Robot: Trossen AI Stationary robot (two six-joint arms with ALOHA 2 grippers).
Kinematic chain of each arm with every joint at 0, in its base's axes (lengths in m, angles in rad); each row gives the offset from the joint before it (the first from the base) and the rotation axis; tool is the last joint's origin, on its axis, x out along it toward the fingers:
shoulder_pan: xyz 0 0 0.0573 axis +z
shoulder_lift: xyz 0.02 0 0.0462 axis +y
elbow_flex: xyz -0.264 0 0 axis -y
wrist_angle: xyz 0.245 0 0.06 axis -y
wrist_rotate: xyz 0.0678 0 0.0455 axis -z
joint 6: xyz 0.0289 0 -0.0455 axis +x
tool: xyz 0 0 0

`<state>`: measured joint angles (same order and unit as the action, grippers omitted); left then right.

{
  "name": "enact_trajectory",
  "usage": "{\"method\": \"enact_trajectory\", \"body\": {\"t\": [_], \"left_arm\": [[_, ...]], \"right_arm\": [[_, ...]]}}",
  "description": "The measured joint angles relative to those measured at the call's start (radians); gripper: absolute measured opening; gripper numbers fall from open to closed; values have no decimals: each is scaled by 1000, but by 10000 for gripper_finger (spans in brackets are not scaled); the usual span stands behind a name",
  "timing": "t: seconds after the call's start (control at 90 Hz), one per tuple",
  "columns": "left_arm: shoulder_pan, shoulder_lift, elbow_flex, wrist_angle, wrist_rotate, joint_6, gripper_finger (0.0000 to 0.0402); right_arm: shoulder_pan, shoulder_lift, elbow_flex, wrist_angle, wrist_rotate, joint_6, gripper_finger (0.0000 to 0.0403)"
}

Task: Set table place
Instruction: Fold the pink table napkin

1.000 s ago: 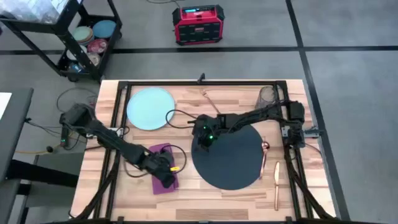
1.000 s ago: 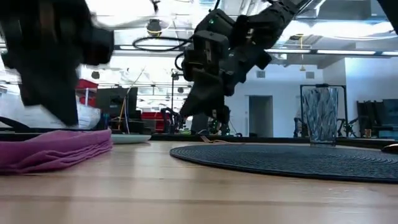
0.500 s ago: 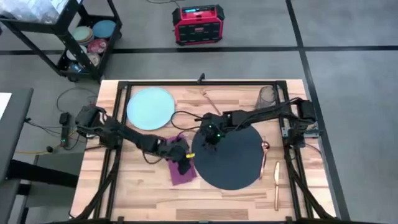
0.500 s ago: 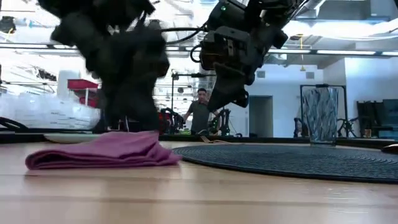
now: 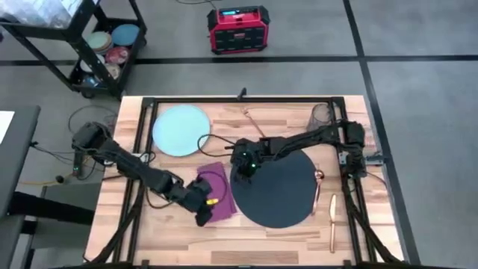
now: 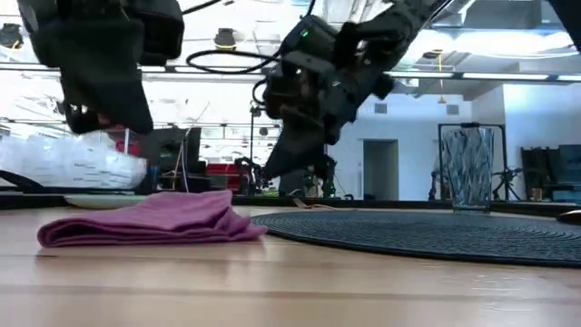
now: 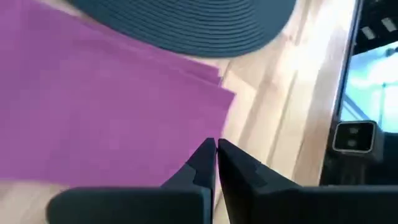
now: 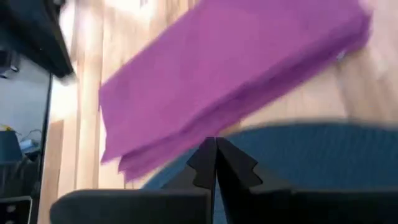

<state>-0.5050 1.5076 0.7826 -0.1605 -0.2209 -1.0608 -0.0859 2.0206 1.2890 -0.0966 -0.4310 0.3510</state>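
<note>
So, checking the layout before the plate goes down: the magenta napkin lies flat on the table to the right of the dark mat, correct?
Not quite. The high view shows the magenta napkin lying flat on the table to the left of the dark mat, with its edge against the mat's rim.

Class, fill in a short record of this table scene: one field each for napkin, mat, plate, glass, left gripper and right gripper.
napkin: folded, flat on the table, beside mat's left edge
mat: dark, round, nothing on it
plate: pale blue, far left of table
glass: upright, far right corner
left gripper: shut, above napkin's near edge
right gripper: shut, over mat's left edge
</note>
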Motion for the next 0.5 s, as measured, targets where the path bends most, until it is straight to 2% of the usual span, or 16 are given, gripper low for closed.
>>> {"method": "enact_trajectory", "body": {"t": [0.156,0.278,0.5], "left_arm": [[5,139,14,117,-8,0,0],[2,222,30,120,8,-26,0],[-38,221,40,78,60,-45,0]], "right_arm": [[-46,76,95,-32,-46,-15,0],[-63,129,156,-91,-90,-39,0],[-60,198,198,-127,-124,-60,0]]}}
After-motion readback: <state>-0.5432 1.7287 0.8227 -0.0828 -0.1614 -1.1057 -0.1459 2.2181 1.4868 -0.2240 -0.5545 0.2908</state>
